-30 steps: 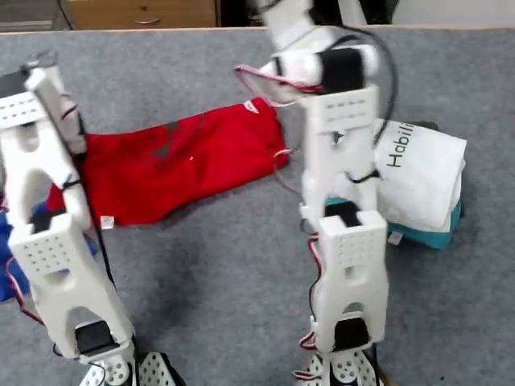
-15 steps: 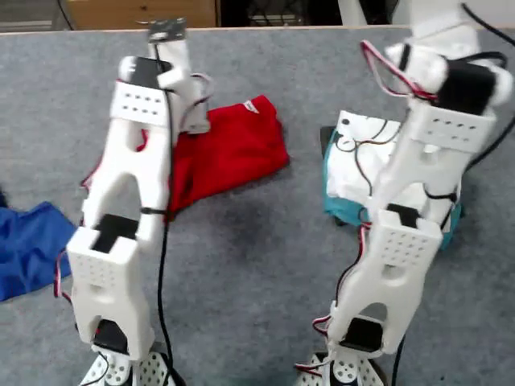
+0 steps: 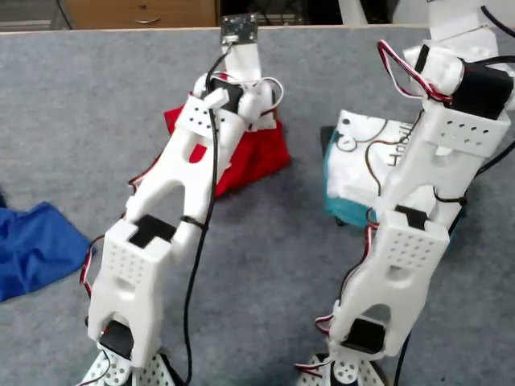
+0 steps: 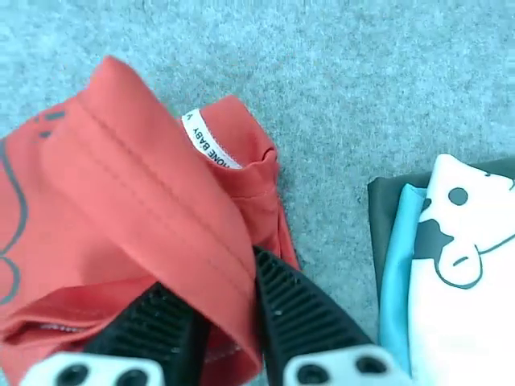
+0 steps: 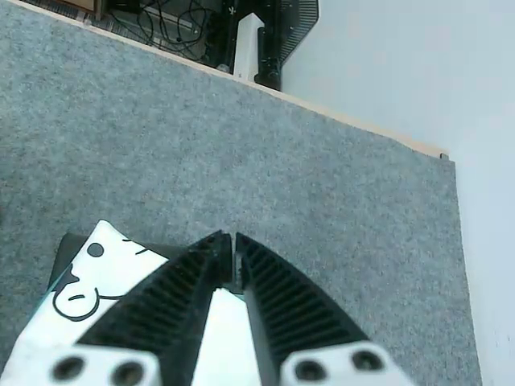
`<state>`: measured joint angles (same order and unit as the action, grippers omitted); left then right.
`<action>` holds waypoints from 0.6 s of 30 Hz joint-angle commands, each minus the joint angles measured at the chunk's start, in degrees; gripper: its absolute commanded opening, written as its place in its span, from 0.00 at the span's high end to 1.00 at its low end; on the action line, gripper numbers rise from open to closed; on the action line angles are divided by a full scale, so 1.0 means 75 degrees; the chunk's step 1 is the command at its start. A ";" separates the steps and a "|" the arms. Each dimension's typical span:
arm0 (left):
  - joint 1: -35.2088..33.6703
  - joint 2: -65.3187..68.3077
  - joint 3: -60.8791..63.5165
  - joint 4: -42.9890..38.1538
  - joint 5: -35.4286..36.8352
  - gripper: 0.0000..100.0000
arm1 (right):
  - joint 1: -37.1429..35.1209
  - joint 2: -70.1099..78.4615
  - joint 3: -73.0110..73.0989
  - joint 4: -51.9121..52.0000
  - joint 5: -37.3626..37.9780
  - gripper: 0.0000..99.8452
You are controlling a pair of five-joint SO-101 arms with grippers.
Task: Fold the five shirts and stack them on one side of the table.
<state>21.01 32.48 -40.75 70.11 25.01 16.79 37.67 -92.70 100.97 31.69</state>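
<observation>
Both closed: L hand pinching red shirt fold, R hand empty over white shirt.

The high view looks down over the table from the near side. Both wrist views sit close, sharing the white shirt.

Grey felt-covered table with a pale wooden edge, and beyond it a wooden drawer cabinet with a small metal handle, some black cables and a plain white wall.
</observation>
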 commanded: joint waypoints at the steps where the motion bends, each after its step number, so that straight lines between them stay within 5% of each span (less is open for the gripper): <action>1: 0.0100 -0.0082 -0.0463 -0.0152 0.0598 0.87 | -0.0117 -0.0533 -0.0158 -0.0012 0.0059 0.98; 4: 0.0076 -0.0117 -0.0756 -0.0105 0.1278 0.75 | -0.0258 -0.0451 -0.0158 -0.0012 0.0059 0.98; 8: -0.0486 -0.0340 -0.1776 0.0715 0.1231 0.75 | -0.0656 -0.0135 -0.0158 -0.0012 0.0070 0.98; 18: -0.5257 -0.0621 -0.4788 0.3903 -0.0973 0.96 | -0.4958 0.1131 0.1014 -0.0738 -0.1078 0.98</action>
<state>-7.30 30.99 -72.04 94.11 23.16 -9.85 43.82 -88.75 99.38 26.59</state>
